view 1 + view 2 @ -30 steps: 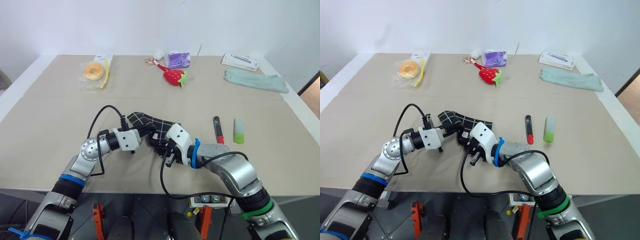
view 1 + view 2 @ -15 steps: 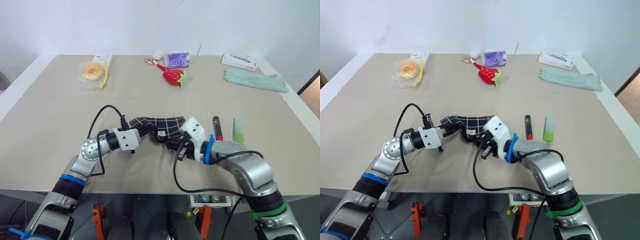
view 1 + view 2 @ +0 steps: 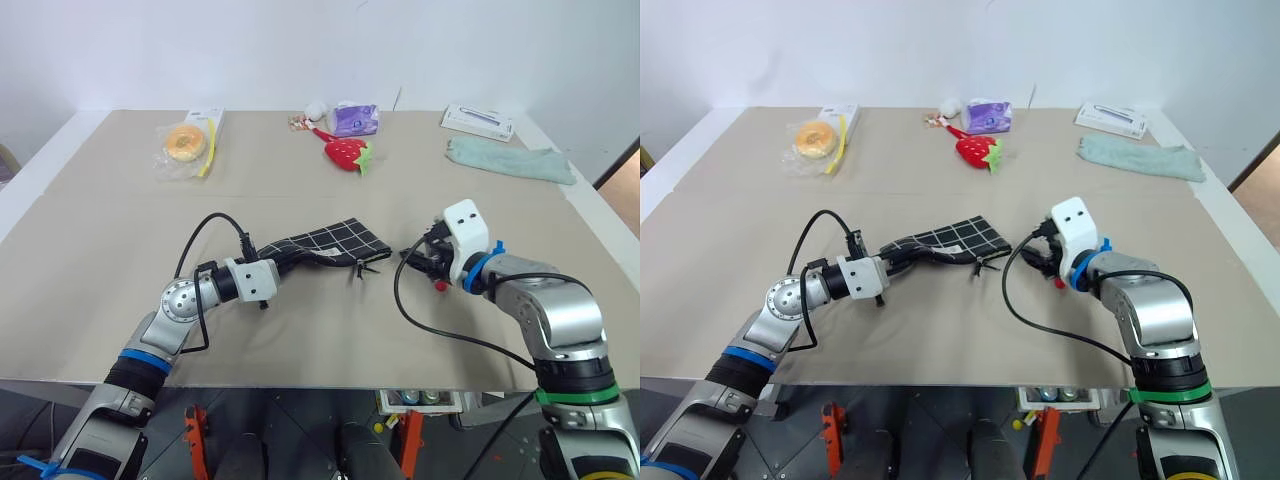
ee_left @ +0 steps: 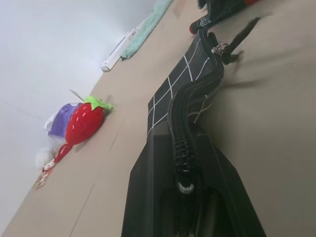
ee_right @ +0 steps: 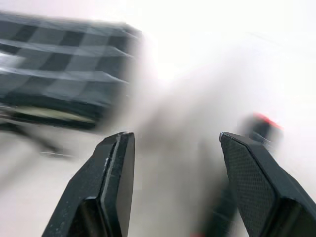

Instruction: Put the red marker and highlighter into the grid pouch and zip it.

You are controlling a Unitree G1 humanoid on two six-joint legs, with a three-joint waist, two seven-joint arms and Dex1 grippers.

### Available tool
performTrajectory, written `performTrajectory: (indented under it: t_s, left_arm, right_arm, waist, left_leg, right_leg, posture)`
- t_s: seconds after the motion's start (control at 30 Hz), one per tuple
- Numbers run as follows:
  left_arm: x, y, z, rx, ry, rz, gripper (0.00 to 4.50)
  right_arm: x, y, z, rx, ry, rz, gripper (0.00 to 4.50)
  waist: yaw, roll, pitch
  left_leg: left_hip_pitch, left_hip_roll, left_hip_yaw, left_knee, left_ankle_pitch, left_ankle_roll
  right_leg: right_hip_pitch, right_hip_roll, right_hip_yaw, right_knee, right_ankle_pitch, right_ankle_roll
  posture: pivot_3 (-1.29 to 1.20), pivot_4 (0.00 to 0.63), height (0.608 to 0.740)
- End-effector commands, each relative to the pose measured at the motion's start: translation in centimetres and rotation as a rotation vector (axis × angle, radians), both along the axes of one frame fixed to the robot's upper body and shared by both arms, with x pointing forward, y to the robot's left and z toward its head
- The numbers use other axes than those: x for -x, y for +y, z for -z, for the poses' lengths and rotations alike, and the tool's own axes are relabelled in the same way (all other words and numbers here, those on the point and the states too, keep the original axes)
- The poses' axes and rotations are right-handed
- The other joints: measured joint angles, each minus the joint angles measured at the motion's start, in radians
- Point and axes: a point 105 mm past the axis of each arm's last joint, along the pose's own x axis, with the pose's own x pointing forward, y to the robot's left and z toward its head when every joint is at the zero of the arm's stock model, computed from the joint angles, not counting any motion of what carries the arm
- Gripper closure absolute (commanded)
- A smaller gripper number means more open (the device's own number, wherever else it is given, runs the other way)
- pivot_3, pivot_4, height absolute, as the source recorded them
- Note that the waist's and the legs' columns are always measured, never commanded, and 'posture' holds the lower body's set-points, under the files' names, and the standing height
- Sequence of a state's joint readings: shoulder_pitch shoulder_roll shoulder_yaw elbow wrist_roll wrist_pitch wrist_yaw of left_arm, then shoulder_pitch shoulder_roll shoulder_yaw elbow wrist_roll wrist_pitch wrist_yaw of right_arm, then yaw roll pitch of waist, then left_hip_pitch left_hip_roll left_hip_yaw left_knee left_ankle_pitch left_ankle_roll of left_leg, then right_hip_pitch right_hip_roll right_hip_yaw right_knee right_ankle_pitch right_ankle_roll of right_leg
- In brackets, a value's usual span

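Your left gripper [image 3: 283, 262] is clamped on the floppy grid pouch [image 3: 330, 243]'s end, while your right gripper [image 5: 173, 163] gapes empty just right of it over the red marker [image 3: 1053, 279], so pinch that light, slick, rigid barrel mid-length.

Bare table [image 3: 300, 205] separates grid pouch [image 3: 325, 242] from strawberry [image 3: 346, 152].

Beige table [image 3: 120, 230], white edge. Far side: bagged donut [image 3: 185, 141], red strawberry toy [image 3: 345, 152], purple packet [image 3: 356, 119], white box [image 3: 479, 121], teal cloth [image 3: 510, 160]. Near middle: grid pouch [image 3: 325, 243] lying flat. Just right of it: red marker [image 4: 217, 16], partly hidden.
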State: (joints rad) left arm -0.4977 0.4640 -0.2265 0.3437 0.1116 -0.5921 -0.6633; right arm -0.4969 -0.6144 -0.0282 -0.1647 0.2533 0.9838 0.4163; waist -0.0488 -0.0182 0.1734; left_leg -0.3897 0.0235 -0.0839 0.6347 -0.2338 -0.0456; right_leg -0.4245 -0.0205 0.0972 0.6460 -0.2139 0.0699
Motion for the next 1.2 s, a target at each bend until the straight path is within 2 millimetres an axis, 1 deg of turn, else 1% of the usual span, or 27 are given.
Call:
performTrajectory:
  t_s: [0.03, 0.23, 0.3, 0.47, 0.67, 0.7, 0.77, 0.8, 0.83, 0.9, 0.97, 1.07, 1.17, 1.2]
  left_arm:
    - [0.1, -0.1, -1.3, 0.01, -0.05, 0.012, 4.5]
    - [0.2, -0.2, -1.2, 0.012, -0.049, 0.017, 4.5]
    - [0.2, -0.2, -1.3, 0.013, -0.05, 0.018, 4.5]
    - [0.2, -0.3, -1.3, 0.012, -0.051, 0.022, 4.5]
    - [0.2, -0.4, -1.2, 0.013, -0.051, 0.027, 4.5]
    - [0.2, -0.4, -1.3, 0.013, -0.052, 0.027, 4.5]
    - [0.1, -0.3, -1.3, 0.014, -0.053, 0.026, 4.5]
    - [0.1, -0.3, -1.4, 0.014, -0.054, 0.026, 4.5]
    - [0.0, -0.4, -1.4, 0.015, -0.055, 0.025, 4.5]
    - [0.0, -0.4, -1.4, 0.017, -0.056, 0.025, 4.5]
    - [0.0, -0.4, -1.4, 0.018, -0.056, 0.025, 4.5]
    - [-0.1, -0.5, -1.4, 0.019, -0.055, 0.024, 4.5]
    - [-0.1, -0.5, -1.3, 0.019, -0.055, 0.024, 4.5]
    - [-0.1, -0.5, -1.3, 0.019, -0.055, 0.024, 4.5]
  right_arm:
    - [-0.2, -0.5, -0.6, 0.052, -0.022, 0.026, 1.5]
    - [0.1, -1.8, 1.3, 0.084, 0.058, 0.087, 1.5]
    - [0.1, -2.0, 1.4, 0.089, 0.061, 0.098, 1.5]
    - [-0.2, -2.3, 0.8, 0.061, 0.033, 0.128, 1.5]
    - [0.3, -2.9, 1.6, 0.062, 0.091, 0.155, 1.5]
    - [0.5, -2.7, 1.9, 0.033, 0.115, 0.152, 2.02]
    - [0.9, -2.0, 2.1, 0.021, 0.142, 0.116, 2.82]
    - [1.1, -1.7, 2.3, 0.024, 0.153, 0.095, 3.33]
    - [1.1, -1.3, 2.0, 0.028, 0.128, 0.066, 3.89]
    - [1.0, 0.2, 0.3, 0.038, 0.024, -0.053, 3.98]
    - [1.3, 1.2, -1.7, 0.115, -0.091, -0.187, 3.98]
    - [2.6, 2.3, -3.8, 0.238, -0.216, -0.393, 3.98]
    - [3.7, 2.8, -4.8, 0.313, -0.278, -0.528, 3.98]
    - [4.1, 2.7, -4.8, 0.339, -0.261, -0.552, 3.98]
  waist:
    - [-0.001, 0.0, 0.0]
    - [0.001, 0.0, 0.0]
    - [0.001, 0.0, 0.0]
    - [0.0, 0.0, 0.0]
    - [0.001, 0.0, 0.0]
    - [0.001, 0.0, 0.0]
    - [0.002, 0.0, 0.0]
    - [0.003, 0.0, 0.0]
    - [0.003, 0.0, 0.0]
    - [0.002, 0.0, 0.0]
    - [0.001, 0.001, 0.0]
    - [0.001, 0.002, 0.001]
    - [0.0, 0.001, 0.001]
    - [0.0, 0.001, 0.001]
  left_leg:
    - [0.0, 0.0, 0.0, 0.0, 0.0, 0.001]
    - [0.0, 0.0, 0.0, 0.001, 0.0, 0.001]
    - [0.0, 0.0, 0.0, 0.001, 0.0, 0.001]
    - [0.001, 0.0, 0.0, 0.001, 0.0, 0.001]
    - [0.001, 0.0, 0.0, 0.001, 0.0, 0.001]
    - [0.001, 0.0, 0.0, 0.001, 0.0, 0.001]
    - [0.001, 0.0, 0.0, 0.001, 0.0, 0.001]
    - [0.001, 0.0, 0.0, 0.001, 0.0, 0.001]
    - [0.001, -0.001, 0.0, 0.001, 0.0, 0.001]
    - [0.001, -0.001, 0.0, 0.001, 0.0, 0.001]
    - [0.0, -0.001, 0.0, 0.001, 0.0, 0.001]
    - [0.0, -0.001, 0.0, 0.001, 0.0, 0.001]
    - [0.0, -0.001, 0.0, 0.001, 0.0, 0.001]
    - [0.0, -0.001, 0.0, 0.001, 0.0, 0.001]
  right_leg:
    - [0.0, 0.0, 0.0, 0.0, 0.0, 0.0]
    - [0.0, 0.0, 0.0, 0.0, 0.0, 0.0]
    - [0.001, 0.0, 0.0, 0.0, 0.0, 0.0]
    - [0.001, 0.0, 0.001, 0.0, 0.0, 0.0]
    - [0.001, 0.0, 0.001, 0.0, 0.0, 0.0]
    - [0.001, 0.0, 0.001, 0.0, 0.0, 0.0]
    - [0.001, 0.0, 0.0, 0.0, 0.0, 0.0]
    - [0.001, 0.0, 0.0, 0.0, 0.0, 0.0]
    - [0.002, 0.0, 0.0, 0.0, 0.0, 0.0]
    - [0.002, -0.001, 0.0, 0.0, 0.0, 0.0]
    - [0.001, 0.0, 0.0, 0.0, 0.0, 0.001]
    - [0.0, -0.001, 0.001, 0.0, 0.0, 0.001]
    - [0.001, -0.001, 0.0, 0.0, 0.0, 0.001]
    - [0.001, -0.001, 0.0, 0.0, 0.0, 0.001]
  posture:
    - [0.0, 0.15, 0.739]
    - [0.0, 0.15, 0.739]
    - [0.0, 0.15, 0.739]
    - [0.0, 0.15, 0.739]
    - [0.0, 0.15, 0.739]
    - [0.0, 0.15, 0.739]
    - [0.0, 0.15, 0.739]
    - [0.0, 0.15, 0.739]
    - [0.0, 0.15, 0.739]
    - [0.0, 0.15, 0.739]
    - [0.0, 0.15, 0.739]
    - [0.0, 0.15, 0.739]
    - [0.0, 0.15, 0.739]
    - [0.0, 0.15, 0.739]
